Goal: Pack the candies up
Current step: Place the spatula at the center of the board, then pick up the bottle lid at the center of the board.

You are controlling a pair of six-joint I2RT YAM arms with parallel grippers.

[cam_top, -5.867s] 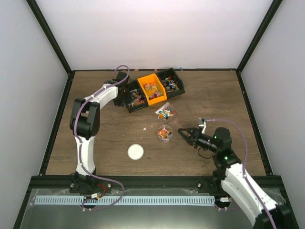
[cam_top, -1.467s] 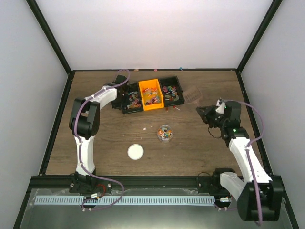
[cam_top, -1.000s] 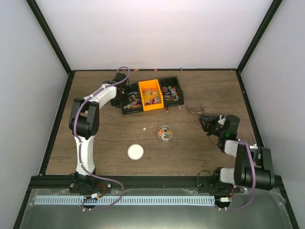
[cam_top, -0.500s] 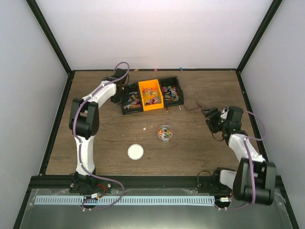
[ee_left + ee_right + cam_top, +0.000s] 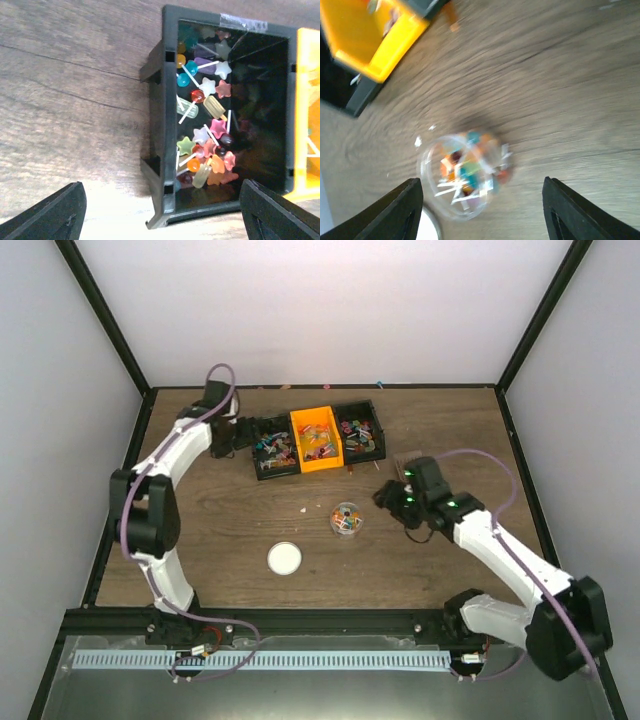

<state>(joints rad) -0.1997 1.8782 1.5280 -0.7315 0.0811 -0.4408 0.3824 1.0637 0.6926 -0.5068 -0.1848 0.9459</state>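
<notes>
Candies [image 5: 346, 519] in mixed colours fill a small clear round jar [image 5: 462, 175] in the middle of the table. More candies [image 5: 205, 130] lie in the black bin [image 5: 275, 445], the orange bin [image 5: 318, 438] and the second black bin [image 5: 362, 435]. My left gripper [image 5: 228, 435] is open just left of the black bin, whose near corner [image 5: 160, 200] lies between the wide fingers [image 5: 50, 215]. My right gripper [image 5: 388, 498] is open and empty just right of the jar, with the jar ahead between its fingers [image 5: 585, 215].
A white round lid [image 5: 285, 558] lies flat in front of the jar. Small crumbs [image 5: 305, 508] dot the wood near the bins. Black frame rails border the table on all sides.
The left gripper has opened and drawn back left off the black bin. The right arm has swung from the table's right side leftward to the jar.
</notes>
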